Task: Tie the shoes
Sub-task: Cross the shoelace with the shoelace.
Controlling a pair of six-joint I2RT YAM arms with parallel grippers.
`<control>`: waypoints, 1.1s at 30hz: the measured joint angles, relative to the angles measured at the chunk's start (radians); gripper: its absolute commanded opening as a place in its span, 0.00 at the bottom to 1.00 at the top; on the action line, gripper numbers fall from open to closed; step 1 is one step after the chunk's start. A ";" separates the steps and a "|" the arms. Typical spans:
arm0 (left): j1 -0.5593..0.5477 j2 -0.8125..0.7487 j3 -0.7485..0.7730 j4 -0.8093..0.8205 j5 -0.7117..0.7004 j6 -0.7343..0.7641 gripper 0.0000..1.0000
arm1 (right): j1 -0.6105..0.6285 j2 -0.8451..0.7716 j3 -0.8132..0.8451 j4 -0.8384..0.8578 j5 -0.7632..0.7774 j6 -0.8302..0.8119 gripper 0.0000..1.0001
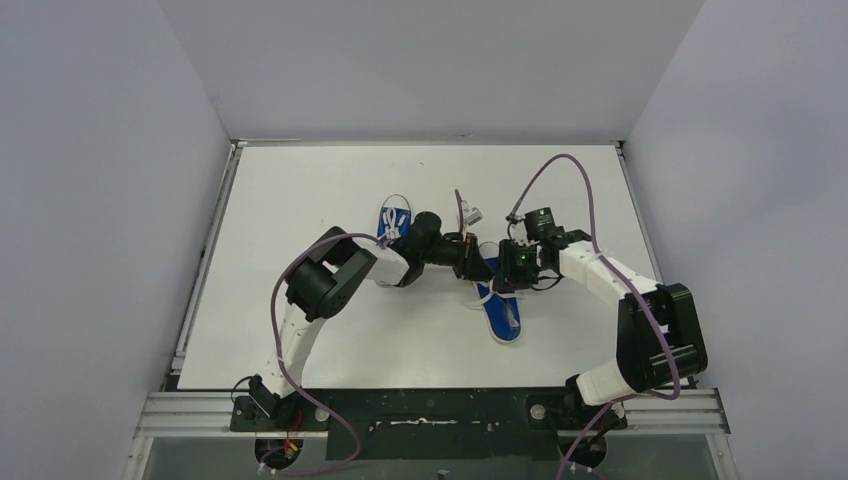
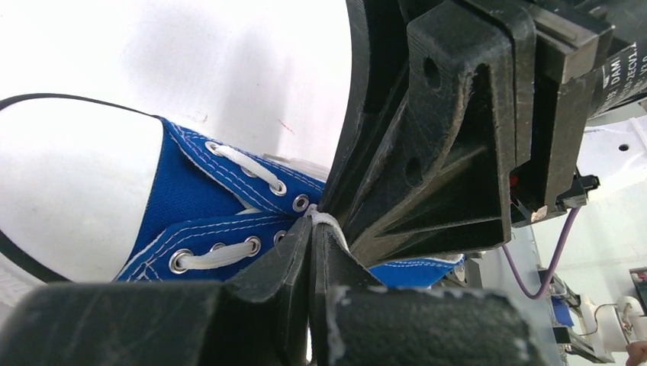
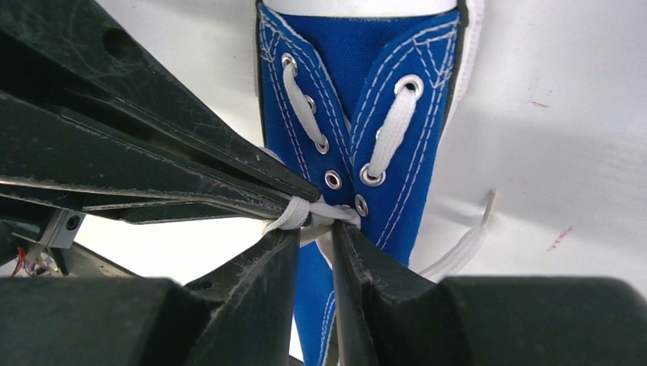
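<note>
Shoe [image 3: 418,156] blue canvas, white lace [image 3: 309,212] | left end effector [image 2: 313,229] pinches lace, right end effector [image 3: 317,229] part open around lace

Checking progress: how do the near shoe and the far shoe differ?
The left gripper and right gripper meet at the laces of the near shoe; the far shoe is untouched. The near shoe lies in the open between the arms; the far shoe is partly hidden behind the left arm. Both are blue and white.
</note>
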 measured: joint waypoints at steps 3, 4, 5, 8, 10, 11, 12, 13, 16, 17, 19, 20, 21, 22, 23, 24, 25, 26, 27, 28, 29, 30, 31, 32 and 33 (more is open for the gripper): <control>0.000 0.000 -0.003 0.002 -0.008 0.000 0.00 | 0.003 0.000 0.002 -0.001 0.028 0.019 0.24; 0.000 0.000 -0.004 0.003 -0.011 0.000 0.00 | 0.005 0.000 0.003 -0.002 0.038 0.024 0.23; 0.000 0.000 -0.005 0.003 -0.015 0.000 0.00 | 0.006 0.000 0.005 -0.003 0.048 0.031 0.21; 0.000 0.000 -0.005 0.004 -0.024 0.000 0.00 | 0.010 0.000 0.008 -0.006 0.075 0.042 0.13; 0.000 0.000 -0.005 0.006 -0.025 -0.001 0.00 | 0.010 0.000 0.011 -0.008 0.092 0.043 0.02; 0.000 0.000 -0.005 0.007 -0.017 -0.003 0.00 | 0.010 0.000 0.011 -0.002 0.103 0.044 0.00; -0.003 0.000 -0.005 0.008 -0.012 -0.004 0.00 | 0.010 0.002 0.015 0.003 0.110 0.043 0.00; -0.007 0.000 -0.005 0.009 -0.011 -0.004 0.00 | 0.010 0.004 0.023 0.001 0.120 0.040 0.00; -0.008 0.000 -0.005 0.008 -0.010 -0.004 0.00 | 0.010 0.004 0.044 -0.015 0.140 0.030 0.00; -0.008 0.000 -0.005 0.006 -0.010 -0.003 0.00 | 0.010 0.003 0.053 -0.023 0.145 0.023 0.00; -0.008 0.000 -0.005 -0.001 -0.005 -0.002 0.00 | 0.010 -0.002 0.064 -0.033 0.154 0.006 0.00; -0.008 0.000 -0.005 -0.004 -0.002 -0.002 0.00 | 0.010 -0.007 0.066 -0.037 0.156 0.000 0.00; -0.009 0.000 -0.005 -0.009 -0.001 -0.001 0.00 | 0.010 -0.016 0.067 -0.042 0.160 -0.011 0.00; -0.009 0.000 -0.005 -0.011 0.002 -0.001 0.00 | 0.010 -0.027 0.067 -0.050 0.163 -0.019 0.00; -0.010 0.000 -0.005 -0.013 0.003 0.000 0.00 | 0.010 -0.037 0.067 -0.057 0.166 -0.028 0.00; -0.010 0.000 -0.005 -0.016 0.004 0.000 0.00 | 0.010 -0.047 0.067 -0.063 0.167 -0.037 0.00; -0.010 0.000 -0.005 -0.018 0.005 0.000 0.00 | 0.009 -0.054 0.067 -0.066 0.168 -0.042 0.00; -0.009 0.000 -0.005 -0.022 0.005 0.000 0.00 | 0.008 -0.061 0.067 -0.070 0.167 -0.047 0.00; -0.009 0.000 -0.005 -0.024 0.005 0.000 0.00 | 0.006 -0.066 0.067 -0.073 0.167 -0.053 0.00; -0.008 0.000 -0.005 -0.026 0.005 0.000 0.01 | 0.005 -0.068 0.067 -0.075 0.167 -0.060 0.00; -0.007 0.000 -0.005 -0.027 0.005 0.000 0.04 | 0.002 -0.068 0.067 -0.076 0.166 -0.065 0.00; -0.006 0.000 -0.005 -0.029 0.005 0.000 0.08 | -0.002 -0.068 0.067 -0.076 0.164 -0.068 0.00; -0.005 0.000 -0.005 -0.031 0.005 0.000 0.11 | -0.008 -0.068 0.067 -0.076 0.163 -0.071 0.00; -0.003 0.000 -0.005 -0.031 0.005 0.001 0.12 | -0.015 -0.068 0.067 -0.076 0.161 -0.074 0.00; -0.001 0.000 -0.005 -0.032 0.005 0.001 0.12 | -0.021 -0.068 0.067 -0.076 0.159 -0.077 0.00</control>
